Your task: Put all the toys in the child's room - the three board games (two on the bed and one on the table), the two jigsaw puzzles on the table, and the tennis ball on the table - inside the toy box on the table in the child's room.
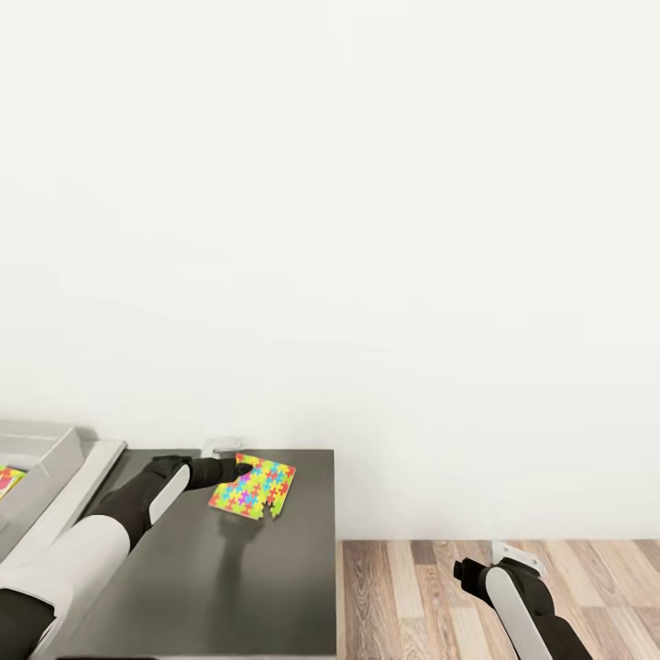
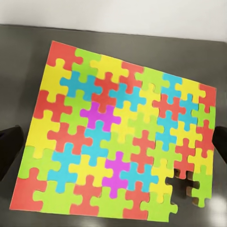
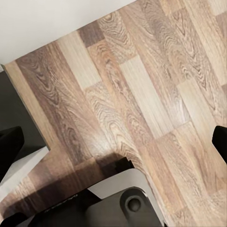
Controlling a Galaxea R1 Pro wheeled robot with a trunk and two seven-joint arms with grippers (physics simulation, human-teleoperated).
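A jigsaw puzzle (image 1: 254, 488) (image 2: 118, 132), a bright multicolour square with one piece gone near a corner, lies on the low dark grey unit (image 1: 229, 587). My left gripper (image 1: 240, 469) (image 2: 115, 146) is open right above the puzzle. Its dark fingers (image 2: 9, 149) stand wide apart on either side of the puzzle, touching nothing. At the far left sits the light grey toy box (image 1: 41, 445) on the pale table (image 1: 96, 463), with a second jigsaw puzzle (image 1: 8, 479) inside it. My right gripper (image 3: 115, 142) hangs open over the floor, holding nothing.
Wood plank floor (image 1: 513, 559) (image 3: 142, 94) lies right of the dark unit, whose corner (image 3: 14, 109) appears in the right wrist view. My right arm (image 1: 518, 596) hangs low over the floor. A white wall rises behind everything. A small white part of my left gripper shows at the unit's back edge.
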